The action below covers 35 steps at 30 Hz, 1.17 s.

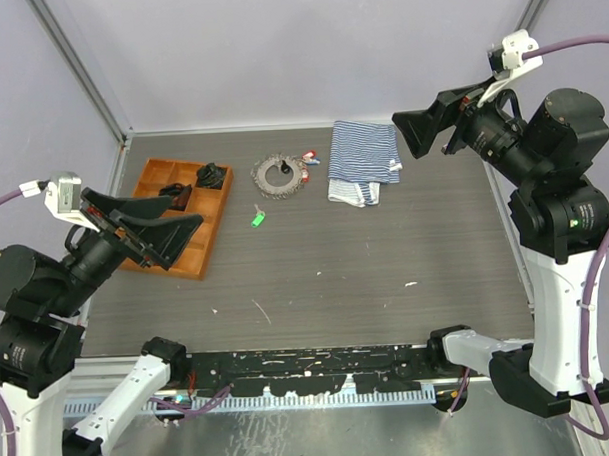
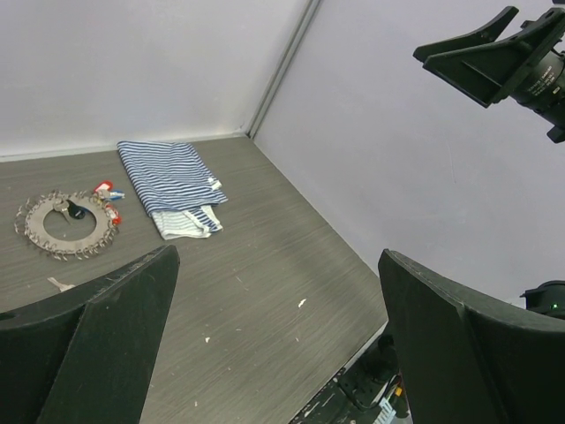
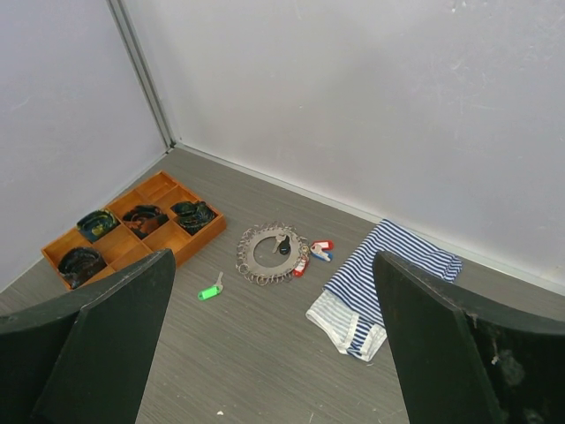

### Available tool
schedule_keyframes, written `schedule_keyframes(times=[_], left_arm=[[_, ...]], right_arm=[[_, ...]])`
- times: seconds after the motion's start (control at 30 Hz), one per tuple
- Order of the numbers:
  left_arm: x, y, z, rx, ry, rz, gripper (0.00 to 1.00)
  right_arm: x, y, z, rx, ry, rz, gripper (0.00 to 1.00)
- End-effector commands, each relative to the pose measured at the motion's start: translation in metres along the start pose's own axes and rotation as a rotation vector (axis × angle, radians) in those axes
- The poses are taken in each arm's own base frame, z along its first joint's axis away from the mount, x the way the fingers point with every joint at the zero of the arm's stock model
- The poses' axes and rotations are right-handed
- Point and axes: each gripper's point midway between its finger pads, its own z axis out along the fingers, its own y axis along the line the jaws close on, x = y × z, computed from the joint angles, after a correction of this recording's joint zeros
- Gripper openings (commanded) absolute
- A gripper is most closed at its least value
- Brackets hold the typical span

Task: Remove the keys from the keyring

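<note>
Surface (image 1: pixel 386 275), from above: tray (image 1: pixel 220 223) toward the far-left corner. Keyring (image 1: pixel 263 179) coiled near the middle of the far edge, with keys (image 1: pixel 308 160) at its right rim. Cloth (image 1: pixel 362 161) just right of them. Lone key (image 1: pixel 256 219) lies nearer, between tray and keyring.

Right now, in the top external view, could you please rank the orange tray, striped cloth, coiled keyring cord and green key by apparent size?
1. orange tray, even partly hidden
2. striped cloth
3. coiled keyring cord
4. green key
All lie on one table, so nearness hardly skews this.
</note>
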Motion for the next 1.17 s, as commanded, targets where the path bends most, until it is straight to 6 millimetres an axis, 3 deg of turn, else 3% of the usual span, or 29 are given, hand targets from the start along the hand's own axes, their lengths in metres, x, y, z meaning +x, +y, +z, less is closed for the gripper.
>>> schedule_keyframes(times=[0.0,1.13], left_arm=[[-0.0112,-0.0037,-0.0005,0.016,-0.047,0.042,0.98],[-0.0038,-0.0004,0.0013,0.019,-0.036,0.039,0.98]], right_arm=[[-0.0162,0.0015,-0.0058,0.004,-0.06,-0.027,1.0],[-0.0068,-0.0003,-0.0004,-0.003,-0.039,-0.017,1.0]])
